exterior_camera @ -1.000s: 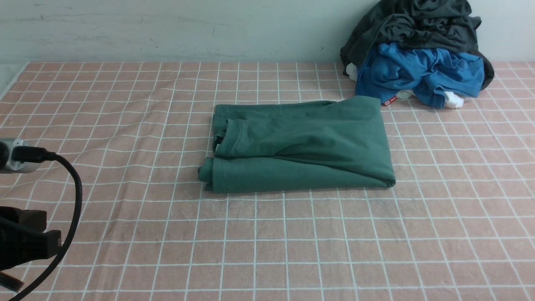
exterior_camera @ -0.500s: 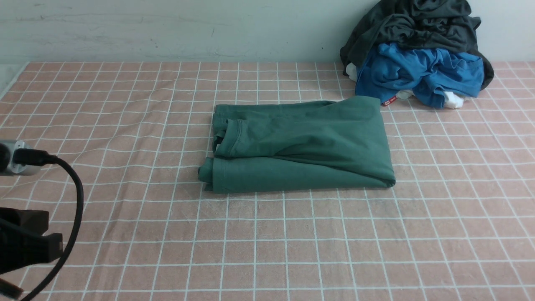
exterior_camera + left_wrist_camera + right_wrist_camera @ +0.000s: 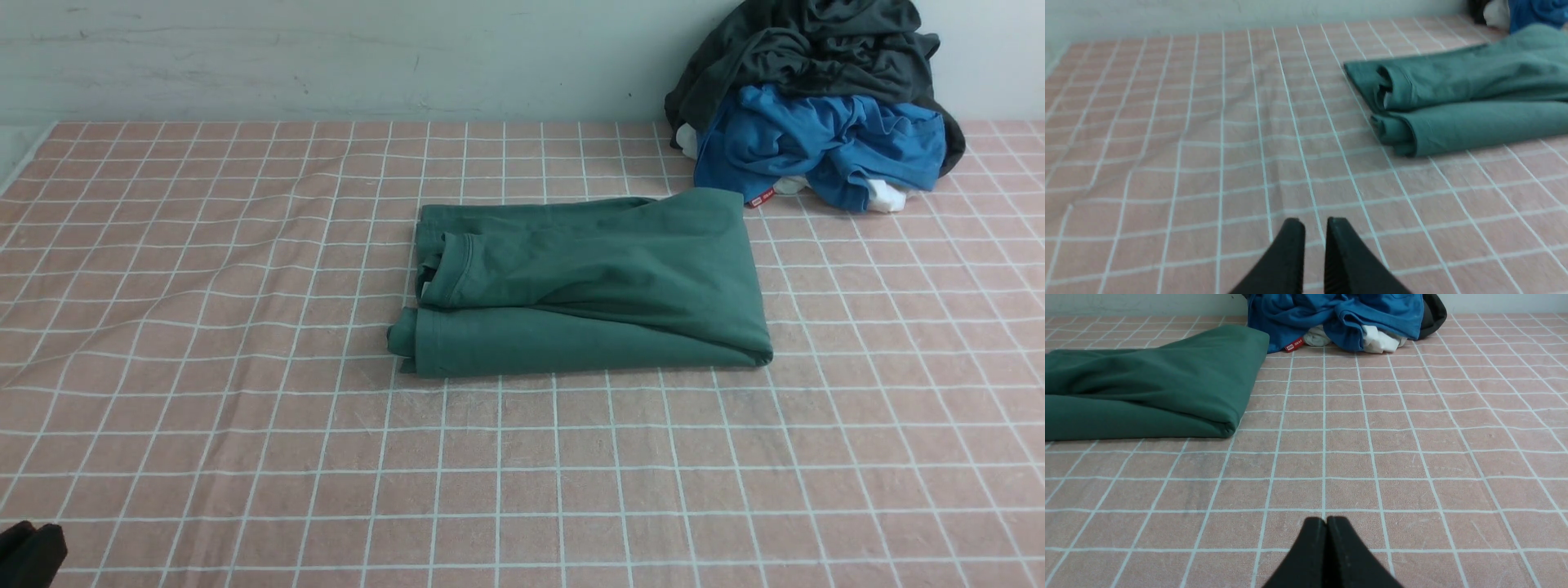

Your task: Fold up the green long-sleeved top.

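A: Item one: green long-sleeved top [image 3: 588, 286], quantity one. Folded into a flat rectangular bundle on the checked pink tablecloth [image 3: 245, 425], at mid-table and a little nearer the far edge. A rolled fold and a ribbed hem show at the bundle's left end.

B: Other garments?

A: One heap in the far right corner against the wall: one charcoal-grey garment [image 3: 816, 49] on top, one bright blue garment [image 3: 816, 143] under it, with bits of white cloth [image 3: 886, 194] and one small red tag [image 3: 761, 196] at the heap's near side. The top's far right corner lies just beside that tag.

B: Grippers?

A: Two. Left gripper [image 3: 1314, 224]: jaws narrow, a thin slit between the fingertips, nothing held. Right gripper [image 3: 1326, 521]: fingertips pressed together, nothing held.

B: Change since the previous entry?

A: In the front view the left arm and its black cable, then at the left edge, have withdrawn; only a dark scrap [image 3: 28, 551] shows at the near left corner. The top has not shifted.

B: Top relative to the grippers?

A: Well apart from both. It lies ahead and to the right of the left gripper, ahead and to the left of the right gripper.
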